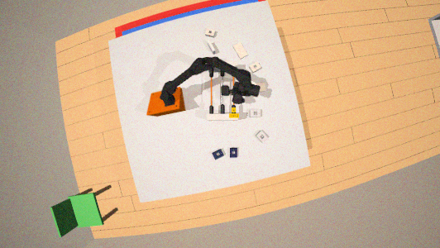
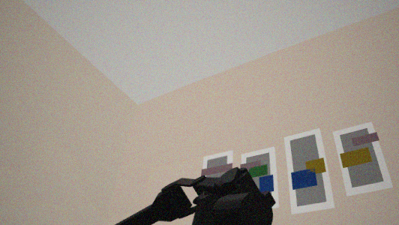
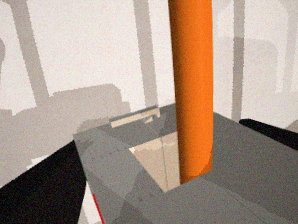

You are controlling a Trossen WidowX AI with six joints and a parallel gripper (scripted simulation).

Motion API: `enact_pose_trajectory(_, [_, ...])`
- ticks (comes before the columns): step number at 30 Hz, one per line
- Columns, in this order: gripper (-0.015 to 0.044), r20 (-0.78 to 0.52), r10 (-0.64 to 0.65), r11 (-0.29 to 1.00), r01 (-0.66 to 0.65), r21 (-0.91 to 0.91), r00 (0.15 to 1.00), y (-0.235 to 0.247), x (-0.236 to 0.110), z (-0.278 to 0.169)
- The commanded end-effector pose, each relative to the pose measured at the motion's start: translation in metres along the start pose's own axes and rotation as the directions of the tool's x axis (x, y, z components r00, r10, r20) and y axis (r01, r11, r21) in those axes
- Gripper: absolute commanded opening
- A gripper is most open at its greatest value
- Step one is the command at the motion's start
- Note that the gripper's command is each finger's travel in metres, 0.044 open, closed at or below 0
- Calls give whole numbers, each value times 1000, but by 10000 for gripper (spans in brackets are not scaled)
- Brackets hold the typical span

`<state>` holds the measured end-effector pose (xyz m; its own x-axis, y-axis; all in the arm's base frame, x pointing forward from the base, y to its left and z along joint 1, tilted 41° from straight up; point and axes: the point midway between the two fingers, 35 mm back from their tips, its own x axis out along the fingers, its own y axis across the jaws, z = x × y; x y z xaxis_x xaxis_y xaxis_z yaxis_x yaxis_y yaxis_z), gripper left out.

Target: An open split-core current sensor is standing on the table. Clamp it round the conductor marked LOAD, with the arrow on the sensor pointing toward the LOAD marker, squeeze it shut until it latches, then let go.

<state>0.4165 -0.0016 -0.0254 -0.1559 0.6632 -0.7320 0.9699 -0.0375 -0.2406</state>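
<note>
In the wrist view the grey split-core sensor [image 3: 220, 203] sits around an orange conductor [image 3: 192, 63], which passes down through its square opening. My gripper [image 3: 162, 139] [image 1: 238, 97] is shut on the sensor, with one black finger on each side of its body. In the overhead view the gripper hangs over the rightmost conductor of the rack, just above the yellow marker [image 1: 234, 116] at that conductor's near end. A second orange conductor [image 1: 211, 93] and a black conductor [image 1: 222, 94] run to the left of it. The arm hides the sensor in the overhead view, and its arrow cannot be seen.
The rack's white base bar [image 1: 217, 117] lies on the white mat [image 1: 174, 165]. Small white boxes [image 1: 210, 32] [image 1: 240, 50] [image 1: 255, 112] [image 1: 261, 135] lie around the rack. Two dark blue boxes [image 1: 218, 154] [image 1: 233, 152] lie nearer the front. The arm's orange base [image 1: 159, 108] stands to the left.
</note>
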Motion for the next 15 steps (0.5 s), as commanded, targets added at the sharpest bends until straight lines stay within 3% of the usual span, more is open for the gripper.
enact_pose_trajectory(1, [0,-3,66,998,-66,6,998,0,-2,0])
enact_pose_trajectory(2, [0,0,17,1000,-17,0,1000,0,0,0])
enact_pose_trajectory(15, [0,1,-20,1000,20,1,1000,0,0,0])
